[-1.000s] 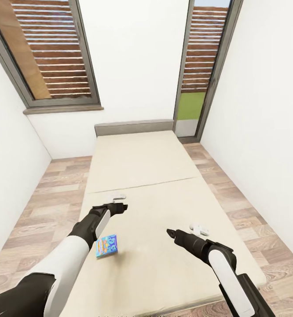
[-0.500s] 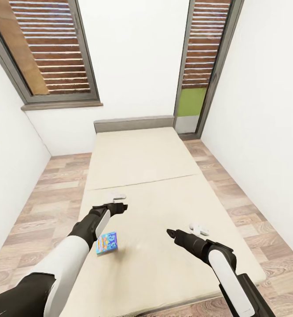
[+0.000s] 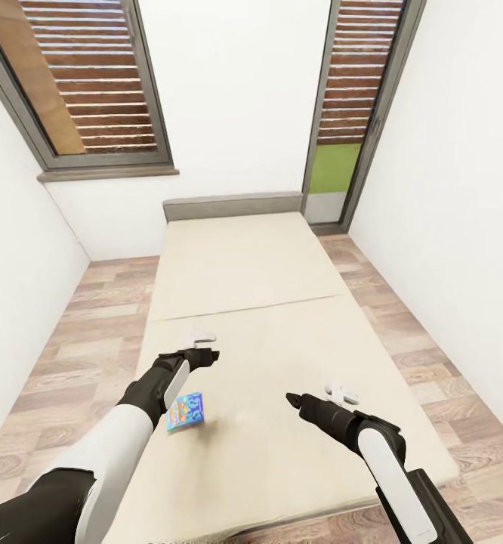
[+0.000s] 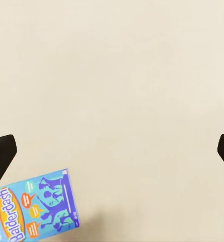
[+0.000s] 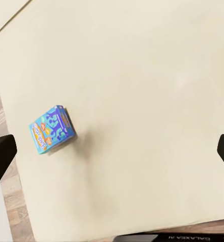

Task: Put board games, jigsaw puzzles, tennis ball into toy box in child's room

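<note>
Right now your left gripper (image 3: 204,346), jaws apart and empty, hangs nearest the game (image 3: 185,411), which lies flat on the bed (image 3: 282,302) at its 6 o'clock, long axis toward 3; the right gripper (image 3: 312,395), also open, is farther.

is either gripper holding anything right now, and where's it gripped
Nothing is held. Both the left gripper and right gripper are open above the bed; the board game lies untouched.

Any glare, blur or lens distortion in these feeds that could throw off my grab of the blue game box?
Head view: wide-angle, walls lean outward, even light, board game sharp. Left wrist view: cover crisp, cut by the frame edge, no glare. Right wrist view: box sharp, soft shadow on the bed.
</note>
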